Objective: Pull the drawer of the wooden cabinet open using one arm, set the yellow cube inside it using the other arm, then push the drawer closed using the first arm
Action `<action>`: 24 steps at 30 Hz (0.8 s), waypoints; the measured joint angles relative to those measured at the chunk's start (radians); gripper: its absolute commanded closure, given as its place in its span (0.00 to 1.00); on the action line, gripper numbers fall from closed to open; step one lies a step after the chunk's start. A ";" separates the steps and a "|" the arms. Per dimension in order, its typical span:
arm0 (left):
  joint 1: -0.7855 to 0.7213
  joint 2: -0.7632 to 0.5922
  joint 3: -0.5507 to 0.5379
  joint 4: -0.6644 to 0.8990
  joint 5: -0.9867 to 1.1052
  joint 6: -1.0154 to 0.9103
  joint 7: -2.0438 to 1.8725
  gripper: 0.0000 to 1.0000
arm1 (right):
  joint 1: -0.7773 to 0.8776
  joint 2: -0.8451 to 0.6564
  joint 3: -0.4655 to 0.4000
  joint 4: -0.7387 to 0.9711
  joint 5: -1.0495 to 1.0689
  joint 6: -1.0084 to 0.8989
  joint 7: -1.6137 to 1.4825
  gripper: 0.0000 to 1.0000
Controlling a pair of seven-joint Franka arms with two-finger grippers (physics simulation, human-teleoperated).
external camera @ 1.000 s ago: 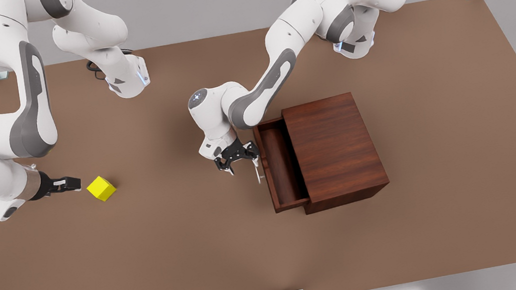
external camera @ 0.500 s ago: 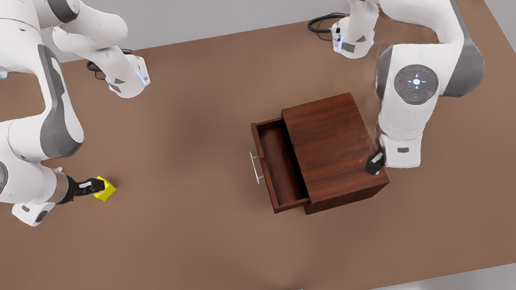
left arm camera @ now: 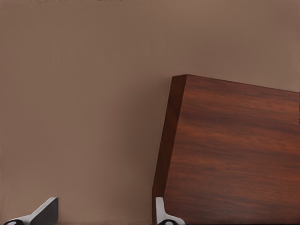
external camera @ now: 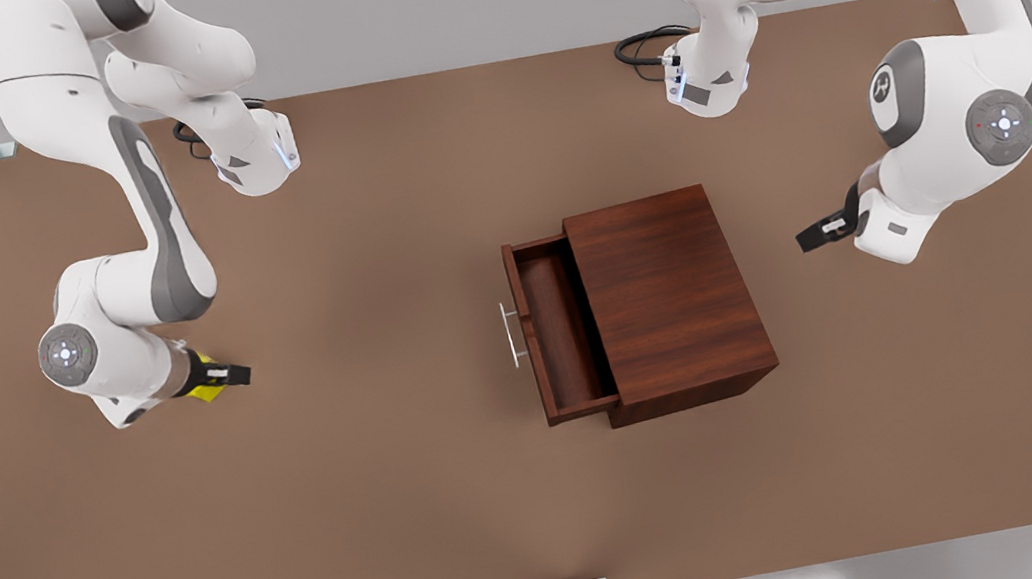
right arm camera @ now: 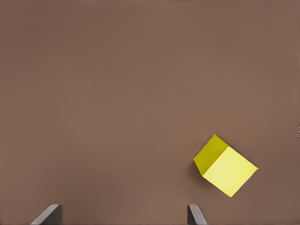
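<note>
Drawer [external camera: 563,333] pulled out of wooden cabinet [external camera: 668,293] toward front view's left, tray empty, so ready for drop.

Right pincer [external camera: 230,376] over yellow cube [external camera: 205,392] on table [external camera: 405,507], fingers [right arm camera: 49,214] spread, nothing pinched; in right wrist view cube lies off to one side of gap, not centred. Judgement: realign before closing.

Left pincer [external camera: 819,234] parked beyond cabinet, spread, waiting for push step.

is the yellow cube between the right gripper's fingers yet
No: in the right wrist view the yellow cube lies on the table off to one side of the open right gripper, outside its fingers.
</note>
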 measured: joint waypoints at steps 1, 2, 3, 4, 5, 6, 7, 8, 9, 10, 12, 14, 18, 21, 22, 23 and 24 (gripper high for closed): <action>0.000 0.010 0.001 0.018 0.002 -0.001 0.021 0.00 | -0.022 -0.003 0.000 -0.005 0.004 0.028 0.023 0.00; 0.000 0.016 0.002 0.030 0.003 -0.001 0.040 0.00 | -0.047 -0.002 0.000 -0.009 0.007 0.056 0.045 0.00; -0.001 0.020 0.003 0.035 0.004 -0.002 0.059 0.00 | -0.070 0.001 0.000 -0.013 0.009 0.080 0.065 0.00; 0.000 0.024 0.007 0.038 0.004 -0.002 0.076 0.00 | -0.092 0.002 0.000 -0.018 0.010 0.101 0.085 0.00; 0.009 0.027 0.009 0.039 0.003 -0.002 0.093 0.00 | -0.108 0.003 0.000 -0.028 0.012 0.121 0.103 0.00; 0.022 0.029 0.011 0.039 0.002 -0.002 0.109 0.00 | -0.115 0.003 0.000 -0.055 0.013 0.148 0.121 0.00; 0.031 0.030 0.011 0.039 0.002 -0.003 0.124 0.00 | -0.117 0.008 0.000 -0.084 0.018 0.178 0.137 0.00; 0.036 0.031 0.012 0.039 0.001 -0.003 0.138 0.00 | -0.123 0.016 0.000 -0.100 0.022 0.204 0.153 0.00; 0.037 0.032 0.012 0.038 0.001 -0.003 0.151 0.00 | -0.137 0.026 0.001 -0.109 0.025 0.226 0.167 0.00; 0.036 0.032 0.012 0.036 0.000 -0.003 0.164 0.00 | -0.156 0.034 0.001 -0.115 0.027 0.245 0.179 0.00; 0.034 0.031 0.012 0.033 0.000 -0.004 0.187 0.00 | -0.180 0.040 0.001 -0.132 0.029 0.273 0.201 0.00; 0.034 0.031 0.012 0.033 0.000 -0.004 0.207 0.00 | -0.201 0.043 0.001 -0.159 0.030 0.291 0.219 0.00; 0.035 0.031 0.012 0.033 -0.001 -0.005 0.242 0.00 | -0.226 0.030 0.002 -0.216 0.031 0.312 0.248 0.00; 0.034 0.031 0.011 0.034 -0.002 -0.004 0.263 0.00 | -0.246 0.024 0.003 -0.242 0.032 0.322 0.263 0.00; 0.034 0.031 0.011 0.034 -0.002 -0.003 0.269 0.00 | -0.250 0.024 0.003 -0.254 0.032 0.326 0.267 0.00; 0.034 0.031 0.011 0.034 -0.002 -0.002 0.275 0.00 | -0.253 0.023 0.003 -0.267 0.032 0.329 0.271 0.00; 0.034 0.032 0.011 0.036 -0.002 -0.001 0.280 0.00 | -0.255 0.023 0.003 -0.277 0.032 0.332 0.274 0.00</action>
